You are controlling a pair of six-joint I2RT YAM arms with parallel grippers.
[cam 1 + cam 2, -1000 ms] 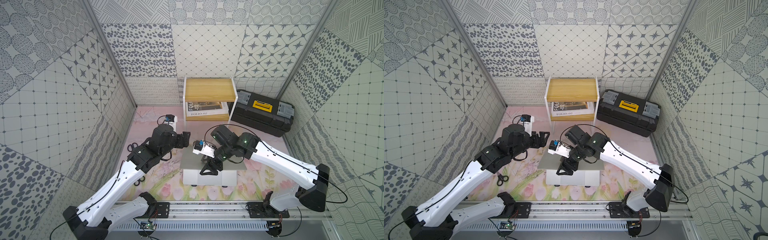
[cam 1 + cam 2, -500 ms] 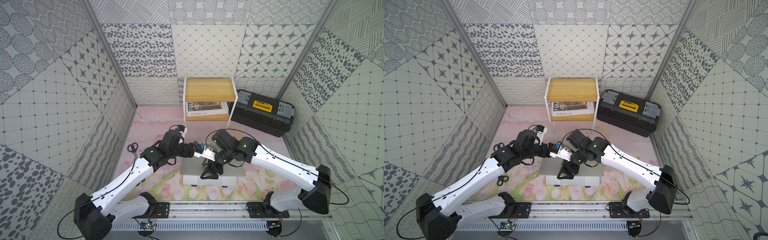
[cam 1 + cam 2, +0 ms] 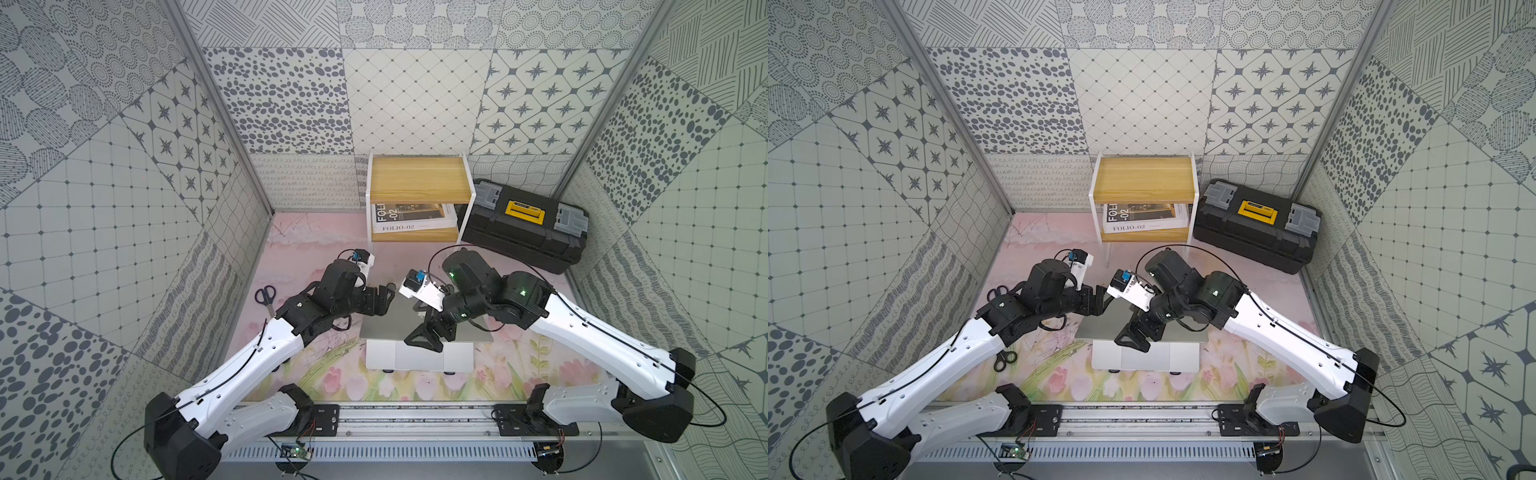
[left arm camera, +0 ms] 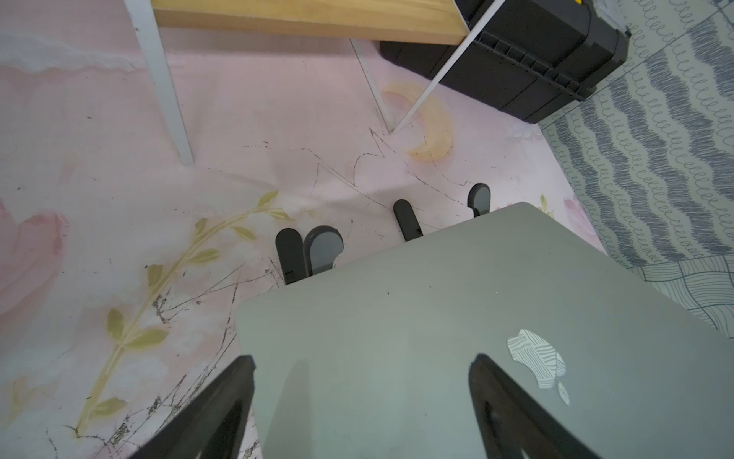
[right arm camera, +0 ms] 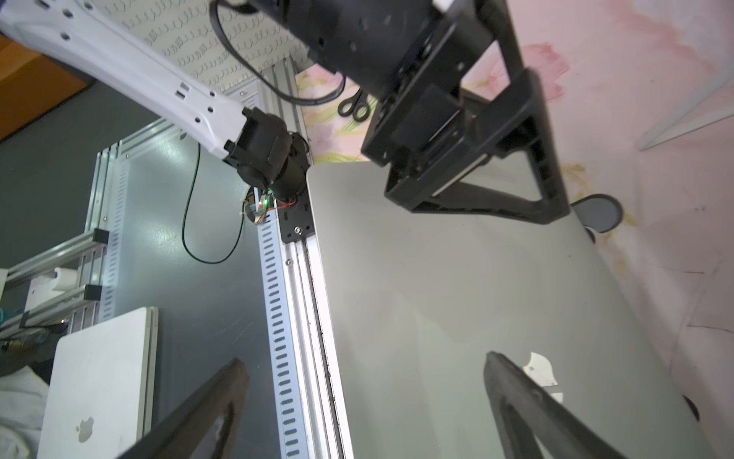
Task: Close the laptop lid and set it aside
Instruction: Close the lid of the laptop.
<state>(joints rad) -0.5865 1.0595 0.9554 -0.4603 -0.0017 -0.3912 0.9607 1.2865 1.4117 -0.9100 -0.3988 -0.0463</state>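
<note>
Left end effector (image 4: 361, 357): released, jaws spread wide with nothing between them, poised over the far left corner of the laptop lid (image 4: 437, 318). Right end effector (image 5: 365, 357): likewise released, above the lid near its front edge; contact cannot be confirmed.

The laptop (image 3: 419, 357) sits mid-worktop (image 3: 316, 266) on a dark stand (image 4: 323, 248), lid lowered most of the way, palm rest exposed in front.

Assessment: thin, stiff metal shell, smooth and probably slippery, with a fragile screen. Press flat on the outer face near the front edge to shut it. To lift it, grip opposite side edges, one arm each.
</note>
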